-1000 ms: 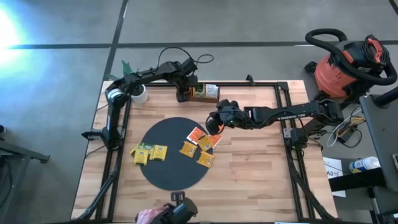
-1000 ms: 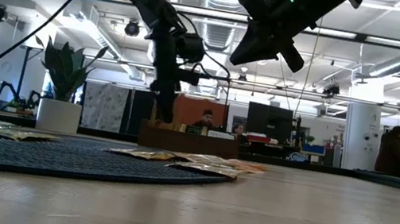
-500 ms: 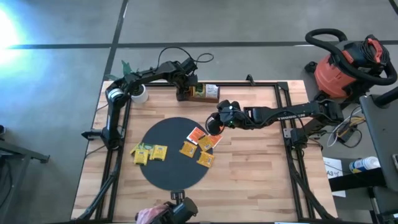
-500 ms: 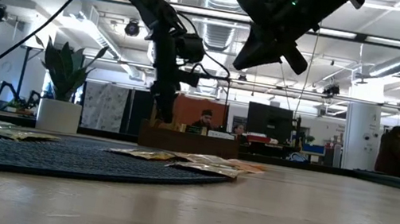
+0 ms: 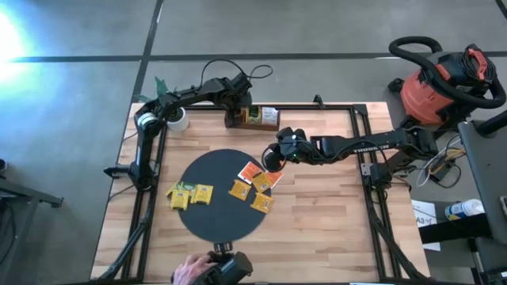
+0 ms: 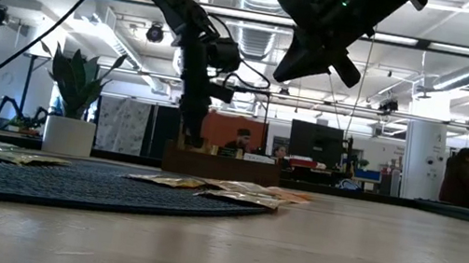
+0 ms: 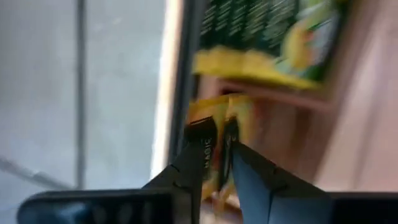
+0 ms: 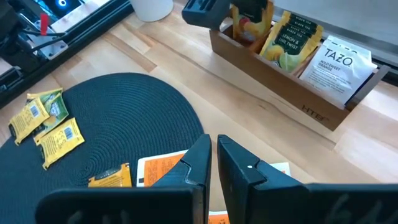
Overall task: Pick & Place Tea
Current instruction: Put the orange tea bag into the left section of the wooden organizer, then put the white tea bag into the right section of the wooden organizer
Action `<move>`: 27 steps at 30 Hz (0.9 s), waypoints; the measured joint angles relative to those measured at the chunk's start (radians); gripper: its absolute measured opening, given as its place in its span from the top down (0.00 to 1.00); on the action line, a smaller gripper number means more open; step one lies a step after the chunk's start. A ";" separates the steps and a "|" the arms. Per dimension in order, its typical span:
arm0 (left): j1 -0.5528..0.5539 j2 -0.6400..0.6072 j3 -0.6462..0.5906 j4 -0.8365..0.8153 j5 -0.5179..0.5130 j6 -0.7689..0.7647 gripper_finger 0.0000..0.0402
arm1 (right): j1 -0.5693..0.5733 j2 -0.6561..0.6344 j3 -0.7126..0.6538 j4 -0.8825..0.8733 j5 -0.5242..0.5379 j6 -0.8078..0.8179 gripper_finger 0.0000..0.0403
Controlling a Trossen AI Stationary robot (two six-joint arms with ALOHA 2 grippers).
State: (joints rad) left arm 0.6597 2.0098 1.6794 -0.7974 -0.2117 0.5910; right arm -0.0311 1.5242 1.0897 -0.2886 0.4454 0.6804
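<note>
High view: the left pincer (image 5: 235, 113) is seen at the end compartment of the wooden tray (image 5: 252, 119) at the desk's (image 5: 317, 229) far edge. In the left wrist view its fingers (image 7: 202, 155) are seen slightly parted around a yellow tea packet (image 7: 217, 121) standing in the tray; whether it is gripped cannot be told. The right pincer (image 5: 273, 157) is held above the round black mat's (image 5: 214, 218) edge, clenched and holding nothing. Loose packets are spread on the mat: yellow ones (image 5: 188, 194), orange-red ones (image 5: 255, 172).
</note>
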 joint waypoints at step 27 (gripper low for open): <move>-0.271 -0.690 -0.447 -0.003 0.288 -0.741 0.76 | -0.037 0.004 -0.007 -0.030 -0.225 0.035 0.93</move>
State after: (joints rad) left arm 0.3889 1.3198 1.2328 -0.8001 0.0765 -0.1496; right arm -0.0685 1.5280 1.0828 -0.3187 0.2204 0.7151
